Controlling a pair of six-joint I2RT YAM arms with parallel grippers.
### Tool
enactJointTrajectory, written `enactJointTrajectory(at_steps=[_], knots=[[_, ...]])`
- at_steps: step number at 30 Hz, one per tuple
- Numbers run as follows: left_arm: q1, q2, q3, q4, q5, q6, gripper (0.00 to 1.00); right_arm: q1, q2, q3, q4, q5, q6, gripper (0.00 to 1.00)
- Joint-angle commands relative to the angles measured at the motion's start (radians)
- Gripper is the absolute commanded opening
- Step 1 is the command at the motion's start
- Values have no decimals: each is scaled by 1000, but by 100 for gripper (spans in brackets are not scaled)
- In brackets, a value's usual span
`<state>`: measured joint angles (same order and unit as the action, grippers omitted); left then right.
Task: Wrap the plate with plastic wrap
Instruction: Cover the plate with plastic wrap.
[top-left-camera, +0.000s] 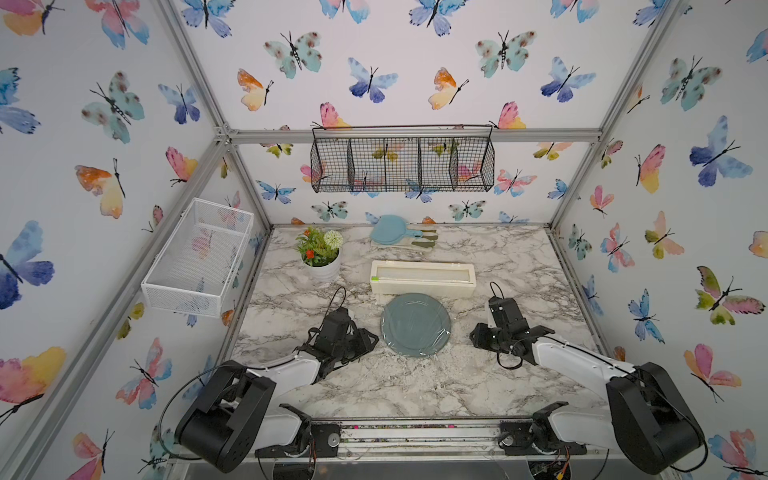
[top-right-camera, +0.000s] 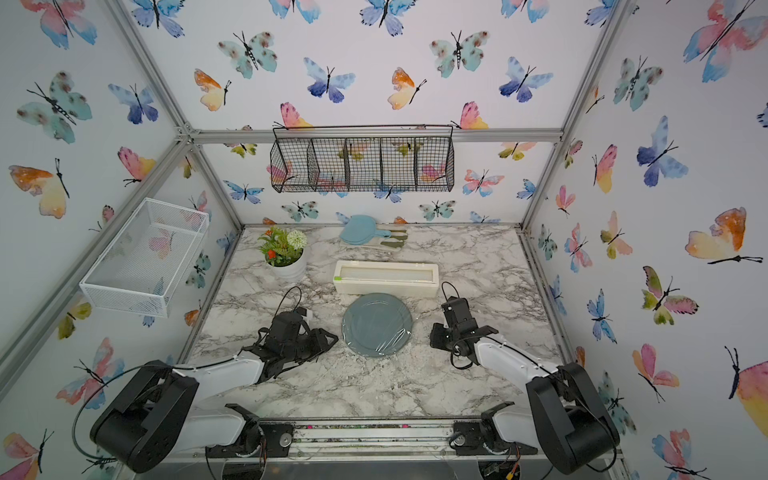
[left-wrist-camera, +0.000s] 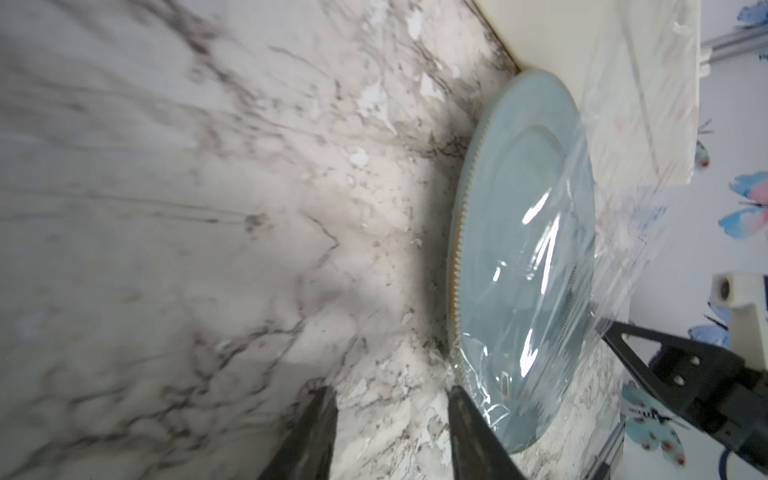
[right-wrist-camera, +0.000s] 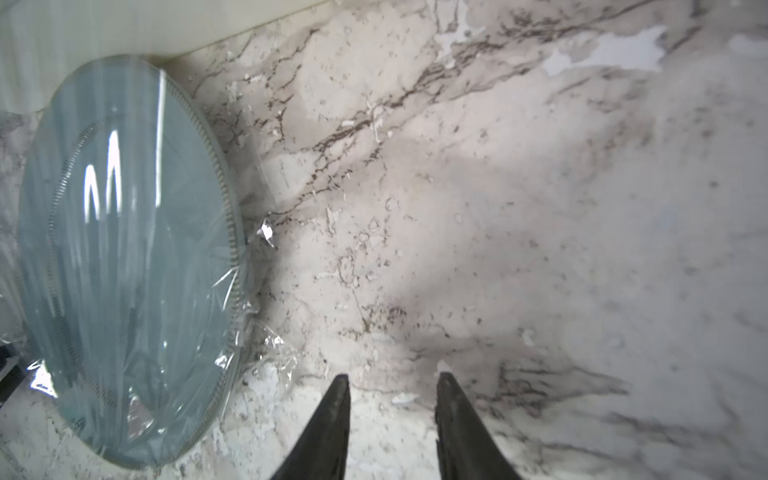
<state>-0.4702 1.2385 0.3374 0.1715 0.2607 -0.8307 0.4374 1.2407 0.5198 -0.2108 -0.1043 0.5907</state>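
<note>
**Top views.** You see the plate, round and matte grey-blue, lying flat on the marble-print bench. It sits just in front of the long cream dispenser box. In both top views the plastic wrap shows only as faint glints and a puckered fringe along the plate's near edge. You cannot read the jaws from up here.

**Left wrist.** Here the film is plain: glossy and creased, stretched over the plate and spilling past its far rim as a hazy sheet. A fine ribbed band rings the plate's rim, which the top views do not show. Left gripper: the jaws are spread with only bare bench between them. One finger stands just beside the wrap's crumpled edge, and you cannot tell whether it touches. The bench is blurred.

**Right wrist.** Right gripper: the jaws are spread and empty over bare bench, apart from the plate. The wrap bunches in crinkled folds along the plate's nearer rim. The bench surface shows white chips. The box is only a pale, cut-off strip.
</note>
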Motion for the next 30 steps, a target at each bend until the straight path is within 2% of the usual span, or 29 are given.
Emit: enactJointTrajectory(at_steps=[1,4,7,13,18,25,28,30], knots=[[6,-121,47,-259,-96,66,53,-3,-61,15,-71,-49,22,41],[-2,-180,64,-210,8,112,67,-3,-93,-21,81,-225,102,53],[-5,-132,80,-176,66,113,71,-2,-70,-80,264,-330,213,56],[-16,21,78,-25,152,84,72,-2,45,-90,383,-351,265,56],[-19,60,85,41,171,61,73,3,103,-118,501,-368,321,54],[-19,143,96,92,177,59,74,28,257,-115,663,-411,371,45],[-19,182,101,117,183,55,72,40,295,-114,721,-410,393,41],[-20,206,104,138,186,51,66,44,320,-112,756,-411,406,39]])
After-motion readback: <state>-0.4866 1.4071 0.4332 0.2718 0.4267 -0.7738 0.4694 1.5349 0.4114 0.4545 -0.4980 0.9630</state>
